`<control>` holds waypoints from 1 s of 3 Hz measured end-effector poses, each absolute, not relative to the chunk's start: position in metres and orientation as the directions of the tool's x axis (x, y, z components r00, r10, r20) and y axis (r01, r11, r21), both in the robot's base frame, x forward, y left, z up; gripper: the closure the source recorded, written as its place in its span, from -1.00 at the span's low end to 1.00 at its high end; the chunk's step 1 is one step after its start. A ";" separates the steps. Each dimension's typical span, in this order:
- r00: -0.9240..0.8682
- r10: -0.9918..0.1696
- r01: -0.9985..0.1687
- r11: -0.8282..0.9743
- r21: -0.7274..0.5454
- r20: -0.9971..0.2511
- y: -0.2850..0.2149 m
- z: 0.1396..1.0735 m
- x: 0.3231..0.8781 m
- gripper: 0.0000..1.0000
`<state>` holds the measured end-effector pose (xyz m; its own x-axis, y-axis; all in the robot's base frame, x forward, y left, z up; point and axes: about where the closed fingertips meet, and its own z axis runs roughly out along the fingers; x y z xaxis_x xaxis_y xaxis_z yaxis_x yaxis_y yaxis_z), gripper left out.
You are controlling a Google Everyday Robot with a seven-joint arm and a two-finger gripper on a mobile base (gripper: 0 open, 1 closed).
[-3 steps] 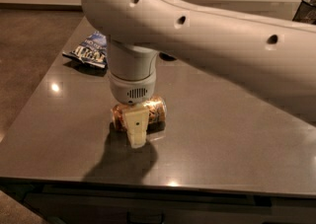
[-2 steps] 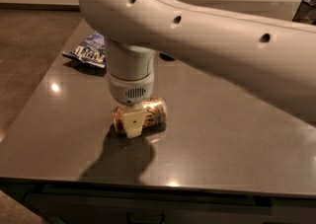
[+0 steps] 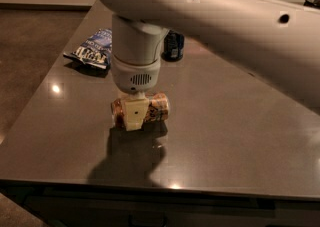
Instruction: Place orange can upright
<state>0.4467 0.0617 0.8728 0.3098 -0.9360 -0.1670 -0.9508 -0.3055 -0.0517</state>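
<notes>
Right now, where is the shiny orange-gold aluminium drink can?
Camera view: the orange can is held on its side, front-left just above the grey table, in the gripper.

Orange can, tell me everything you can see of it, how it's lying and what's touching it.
The orange can is a shiny copper-orange metal drink can with pale lettering on its side. It is not upright: it is held on its side just above the grey table, its length running left to right across the view. The gripper reaches down from above over its middle and hides that part, so only the two end portions show. A dim reflection lies beneath it.
</notes>
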 end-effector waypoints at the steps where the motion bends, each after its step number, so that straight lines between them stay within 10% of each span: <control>1: 0.284 -0.919 -0.958 -0.284 -0.040 -0.274 0.058 0.899 0.451 1.00; 3: 0.164 -0.766 -0.977 -0.214 0.007 -0.621 0.058 0.951 0.464 1.00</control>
